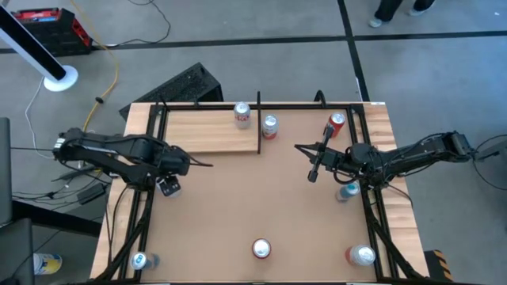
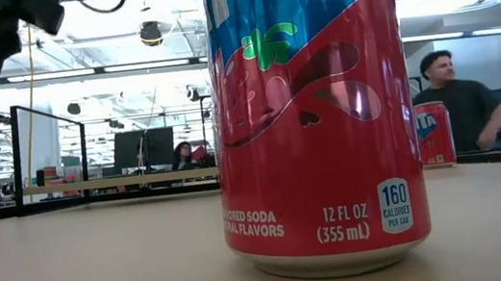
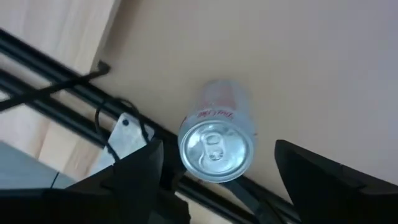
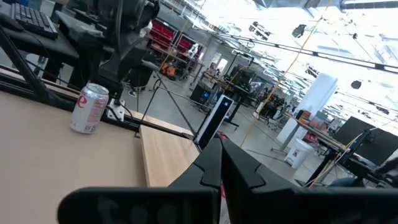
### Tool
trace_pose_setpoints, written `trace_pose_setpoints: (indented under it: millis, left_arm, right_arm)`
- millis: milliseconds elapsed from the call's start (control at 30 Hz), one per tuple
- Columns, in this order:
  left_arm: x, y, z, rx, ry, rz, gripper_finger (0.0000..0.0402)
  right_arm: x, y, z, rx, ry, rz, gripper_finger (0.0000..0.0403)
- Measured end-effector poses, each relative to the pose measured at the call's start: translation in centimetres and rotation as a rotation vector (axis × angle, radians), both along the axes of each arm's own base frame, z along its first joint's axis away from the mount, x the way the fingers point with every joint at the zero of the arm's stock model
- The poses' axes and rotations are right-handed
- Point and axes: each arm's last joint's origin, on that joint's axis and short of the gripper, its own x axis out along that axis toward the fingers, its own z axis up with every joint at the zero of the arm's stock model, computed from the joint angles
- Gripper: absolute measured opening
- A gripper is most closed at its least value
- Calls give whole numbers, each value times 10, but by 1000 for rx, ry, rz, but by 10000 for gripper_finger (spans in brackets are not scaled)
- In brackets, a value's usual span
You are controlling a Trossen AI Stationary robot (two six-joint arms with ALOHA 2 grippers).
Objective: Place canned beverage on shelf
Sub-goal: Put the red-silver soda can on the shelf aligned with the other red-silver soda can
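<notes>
From above, the left gripper (image 1: 170, 176) is hanging over the left edge of the brown table (image 1: 261, 198), with a silver can (image 1: 169, 188) just beside it, down near the black frame rail. The pale-wood shelf (image 1: 210, 131) is lying at the far left of the table, and two more cans (image 1: 242, 115) are standing near its far right corner, one seemingly on the wood. The right gripper (image 1: 313, 164) is waiting over the right half, fingers pressed together and holding nothing.

At table height, a big red and blue soda can (image 2: 313, 113) is filling the middle, upright on the tabletop; a person is sitting in the room behind.

Through the left wrist camera, the silver can is sitting top-up between the two dark fingers (image 3: 134, 177), which are standing wide of it on both sides, so nothing is being gripped.

The right wrist camera is showing its own closed fingers and the silver can across the table, upright by the rail.

I'd judge that can to be stiff but thin-walled, smooth and a bit slippery, possibly heavy if full. It is asking for a hold across the mid-body, squeezed gently.
</notes>
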Motion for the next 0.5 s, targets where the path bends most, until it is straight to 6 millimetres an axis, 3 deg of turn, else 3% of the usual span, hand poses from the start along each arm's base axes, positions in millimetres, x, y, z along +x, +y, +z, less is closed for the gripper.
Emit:
trace_pose_setpoints:
  millis: [267,500]
  left_arm:
    - [1,-2,-35,-47,48,-22,303]
    - [-1,-2,-51,-51,79,-30,304]
  right_arm:
    - [0,0,0,0,0,0,29]
    - [0,0,0,0,0,0,29]
